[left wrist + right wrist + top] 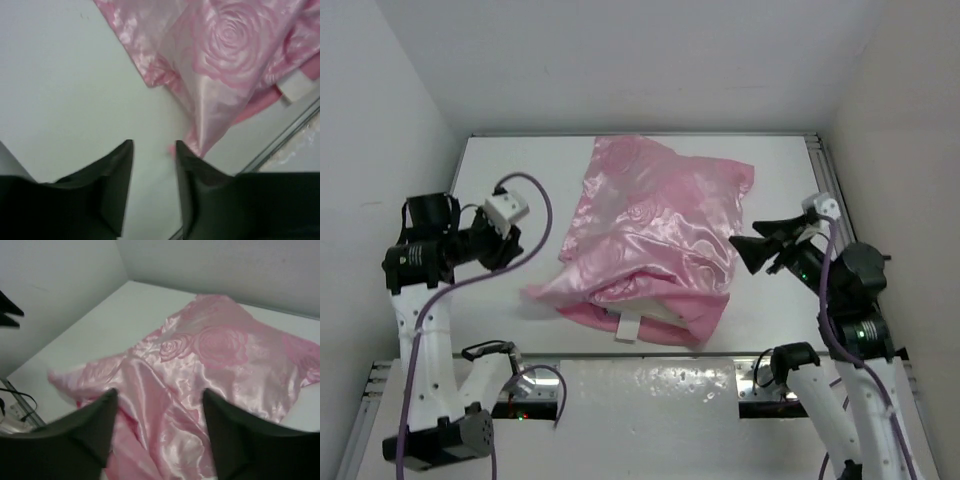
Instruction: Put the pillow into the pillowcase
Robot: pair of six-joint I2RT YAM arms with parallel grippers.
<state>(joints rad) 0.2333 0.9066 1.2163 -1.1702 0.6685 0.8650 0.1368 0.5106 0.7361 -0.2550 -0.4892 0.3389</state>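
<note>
A white counter [520, 160] seen from above. At the left, the left hand [154, 145] hovers high over bare counter, its two dark fingers slightly apart and pinching nothing; a pink corner of fabric lies just beside one fingertip. In the middle lies the pillowcase [660, 230], shiny pink satin with a rose pattern. Its long axis runs from the far edge towards the arms, leaning a little leftward. Its mouth faces the near edge, where a sliver of the white pillow [655, 312] shows inside. At the right, the right hand [160, 395] points at the pillowcase's right side, fingers spread wide, holding nothing.
</note>
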